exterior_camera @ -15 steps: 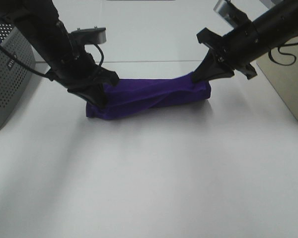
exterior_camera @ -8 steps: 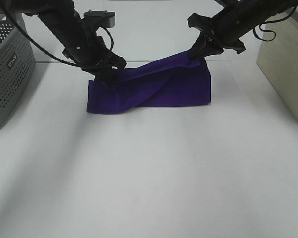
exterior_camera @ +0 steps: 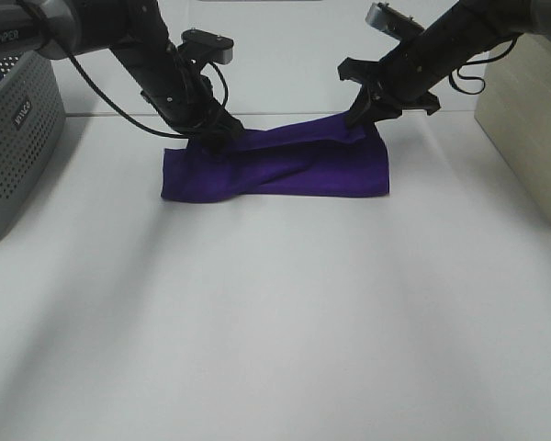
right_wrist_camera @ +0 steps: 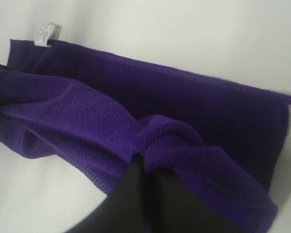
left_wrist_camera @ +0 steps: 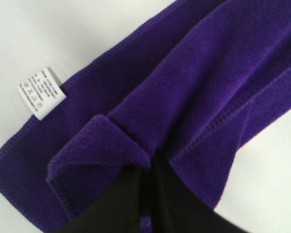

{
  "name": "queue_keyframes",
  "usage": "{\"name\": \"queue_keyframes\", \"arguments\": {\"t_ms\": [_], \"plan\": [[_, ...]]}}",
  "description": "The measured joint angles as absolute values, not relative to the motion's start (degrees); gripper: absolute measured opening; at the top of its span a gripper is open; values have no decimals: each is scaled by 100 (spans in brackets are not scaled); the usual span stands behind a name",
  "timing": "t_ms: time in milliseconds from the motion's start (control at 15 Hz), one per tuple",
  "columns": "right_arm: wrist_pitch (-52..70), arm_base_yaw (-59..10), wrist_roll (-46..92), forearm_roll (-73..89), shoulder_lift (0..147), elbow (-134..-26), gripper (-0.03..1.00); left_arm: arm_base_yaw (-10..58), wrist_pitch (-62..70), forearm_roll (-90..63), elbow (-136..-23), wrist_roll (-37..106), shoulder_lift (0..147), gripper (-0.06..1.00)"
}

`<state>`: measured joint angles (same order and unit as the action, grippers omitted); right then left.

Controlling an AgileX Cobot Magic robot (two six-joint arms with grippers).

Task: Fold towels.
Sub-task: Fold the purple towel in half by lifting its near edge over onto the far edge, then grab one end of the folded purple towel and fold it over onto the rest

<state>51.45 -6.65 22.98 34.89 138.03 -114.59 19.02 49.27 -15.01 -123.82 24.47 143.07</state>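
**A:** Start big. What's the lay of things?

**B:** A white table (exterior_camera: 275,331), with a grey perforated basket (exterior_camera: 14,138) out beyond the left arm. The purple towel (exterior_camera: 294,175) is a long band, its upper layer still held up off the table, and that long axis runs straight from one gripper to the other.

**A:** And the grippers?

**B:** The left gripper (exterior_camera: 205,138) is clamped on a raised fold near its end of the band. The right gripper (exterior_camera: 361,115) is pinched on the upper layer at the opposite end. Both wrist views show cloth bunched at closed fingertips.

**A:** Which way does the rest lie from them?

**B:** Below both, spreading from the fingertips toward the front of the table. Neither arm is nearer, since each has its own end. I'd judge the next fold has to travel across the band's short width, with both arms moving evenly.

**A:** Anything small?

**B:** The white tag (left_wrist_camera: 41,92) sits on the bottom layer's edge, just beside the left gripper.
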Motion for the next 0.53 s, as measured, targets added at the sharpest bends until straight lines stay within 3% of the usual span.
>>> {"name": "queue_keyframes", "arguments": {"t_ms": [200,333,533], "plan": [[5151,-665,2298,3472,13883,-11459,3,1902,4899,-1461,-12387,2447,14370,7],[5139,-665,2298,3466,13883,-11459,13,1902,4922,-1381,-12387,2424,14370,24],[5162,-665,2194,3249,13883,-11459,64,1902,5220,-722,-12485,1581,14370,68]]}}
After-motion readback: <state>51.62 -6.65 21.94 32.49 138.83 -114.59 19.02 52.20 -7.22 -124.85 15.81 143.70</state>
